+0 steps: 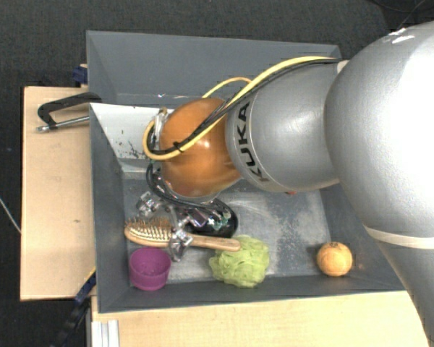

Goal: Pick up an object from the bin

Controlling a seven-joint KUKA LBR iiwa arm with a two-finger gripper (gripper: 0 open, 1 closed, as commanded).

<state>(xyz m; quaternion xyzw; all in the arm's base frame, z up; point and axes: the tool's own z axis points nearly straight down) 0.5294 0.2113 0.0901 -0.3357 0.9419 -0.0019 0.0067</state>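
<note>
In the grey metal bin (105,215), a small purple plastic cup (149,267) stands at the front left. Just behind it lies a wooden hairbrush (153,233) with its handle pointing right. The gripper (163,225) is right over the brush, low down. Its shiny fingers (147,207) are spread apart, one at each side of the brush. A dark shiny thing (222,221) lies next. Then a fuzzy green lump (240,261). A small orange ball (334,259) sits far right.
</note>
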